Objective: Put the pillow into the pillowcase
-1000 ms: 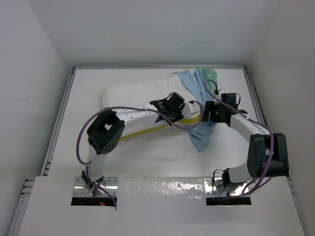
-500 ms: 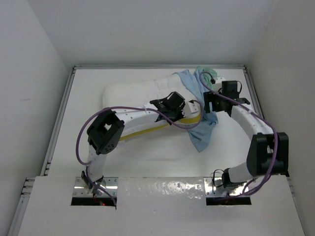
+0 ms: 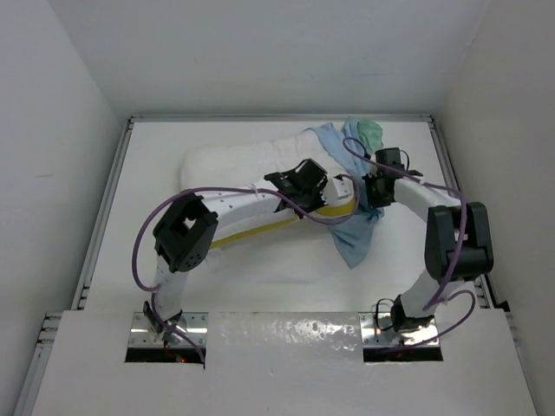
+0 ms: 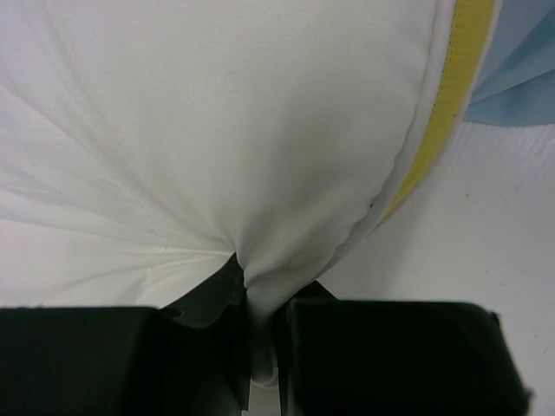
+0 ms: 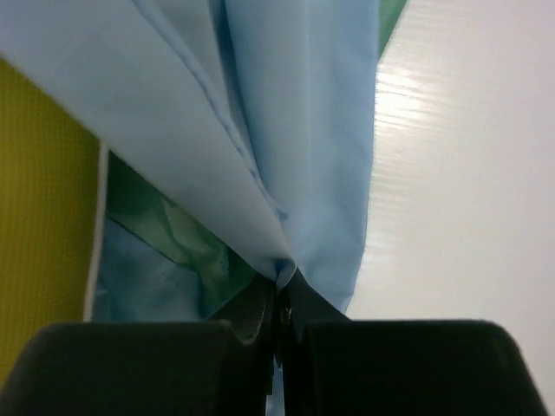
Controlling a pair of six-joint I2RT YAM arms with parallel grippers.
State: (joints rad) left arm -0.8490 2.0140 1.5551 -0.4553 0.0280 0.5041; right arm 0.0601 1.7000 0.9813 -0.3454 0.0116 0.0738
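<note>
Top view: pillow (image 3: 232, 161) lies across the far-middle of the worktop (image 3: 260, 279), long axis running left to right, with its yellow band (image 3: 276, 228) showing along the near edge. Pillowcase (image 3: 356, 239) sits at the pillow's right end, rumpled, the light blue face mostly up and running from the far edge down toward the middle right; a mint green bunch (image 3: 369, 132) shows at its far end. The blue fabric overlaps the pillow's right end, but how much of the pillow is inside cannot be told. Left end effector (image 3: 329, 188) is at the pillow's right near corner; right end effector (image 3: 371, 192) is just to the right of it, on the pillowcase. Left wrist view: left end effector (image 4: 263, 312) is clenched on a pinch of the white pillow (image 4: 217, 130) cover, creases fanning out from the grip; the yellow band (image 4: 451, 95) curves past on the right, light blue fabric behind it, bare worktop (image 4: 451, 251) below. Right wrist view: right end effector (image 5: 279, 299) is clenched tight on gathered pillowcase (image 5: 295, 104) cloth, light blue folds on top with a strip of green underneath; the yellow band (image 5: 43, 217) is at far left, worktop (image 5: 468, 173) at right
</note>
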